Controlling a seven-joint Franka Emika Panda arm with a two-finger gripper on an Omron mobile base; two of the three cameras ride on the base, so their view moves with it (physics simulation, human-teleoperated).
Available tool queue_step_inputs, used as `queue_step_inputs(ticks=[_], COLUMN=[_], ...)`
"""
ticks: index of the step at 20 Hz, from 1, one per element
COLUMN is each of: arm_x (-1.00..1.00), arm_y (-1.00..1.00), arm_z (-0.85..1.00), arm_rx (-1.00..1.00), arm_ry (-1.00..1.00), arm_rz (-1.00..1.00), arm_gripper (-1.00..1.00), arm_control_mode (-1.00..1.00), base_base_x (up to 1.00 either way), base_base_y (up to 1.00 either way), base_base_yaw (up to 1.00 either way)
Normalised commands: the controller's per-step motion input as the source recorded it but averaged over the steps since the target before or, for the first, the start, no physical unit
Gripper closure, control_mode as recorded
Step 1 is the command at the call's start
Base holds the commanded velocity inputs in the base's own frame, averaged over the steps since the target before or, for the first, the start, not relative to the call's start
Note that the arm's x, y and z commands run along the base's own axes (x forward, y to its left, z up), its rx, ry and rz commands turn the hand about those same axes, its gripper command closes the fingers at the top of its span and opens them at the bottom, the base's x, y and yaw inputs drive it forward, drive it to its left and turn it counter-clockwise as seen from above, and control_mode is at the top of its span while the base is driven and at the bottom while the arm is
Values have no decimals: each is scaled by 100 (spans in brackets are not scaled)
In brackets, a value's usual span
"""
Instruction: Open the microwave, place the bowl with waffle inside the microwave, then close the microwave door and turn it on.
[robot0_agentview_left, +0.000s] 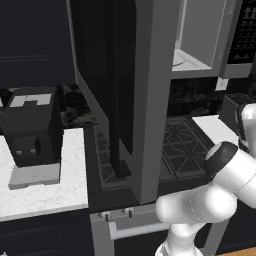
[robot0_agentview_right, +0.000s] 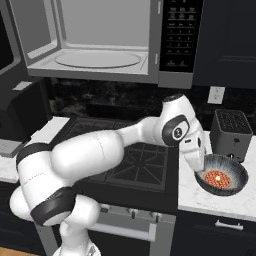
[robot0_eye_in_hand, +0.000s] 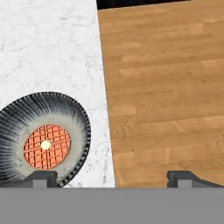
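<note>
The microwave (robot0_agentview_right: 100, 75) hangs above the stove with its pale inside and white turntable (robot0_agentview_right: 97, 59) exposed. Its microwave door (robot0_agentview_left: 150, 100) is swung wide open toward me, dark window facing left. The bowl with waffle (robot0_agentview_right: 235, 172) sits on the white counter right of the stove, with the orange-red waffle (robot0_agentview_right: 216, 178) in its middle. My gripper (robot0_agentview_right: 199, 164) points down at the bowl's left rim, open and holding nothing. In the hand view the gripper (robot0_eye_in_hand: 113, 178) straddles the bowl's (robot0_eye_in_hand: 65, 109) rim and the counter edge, one fingertip (robot0_eye_in_hand: 43, 177) over the bowl.
A grey slotted toaster (robot0_agentview_right: 231, 132) stands just behind the bowl. The black stove top (robot0_agentview_right: 135, 160) lies left of it. A black coffee machine (robot0_agentview_left: 31, 125) sits on the left counter. Beyond the counter edge the hand view shows wooden floor (robot0_eye_in_hand: 166, 87).
</note>
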Motion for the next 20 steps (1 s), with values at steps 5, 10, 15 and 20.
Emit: queue_step_inputs(ticks=[5,10,15,20], arm_x=[23,6,4,22], arm_y=[-36,-25,-29,-23], arm_z=[-28,-29,-35,-40], arm_rx=[21,16,22,17], arm_ry=[31,11,0,-2], arm_rz=[18,12,0,0], arm_gripper=[-100,-100,-100,-100], arm_control_mode=[-100,-100,-100,-100], base_base_x=[0,0,0,0], base_base_y=[0,0,0,0], base_base_yaw=[0,0,0,0])
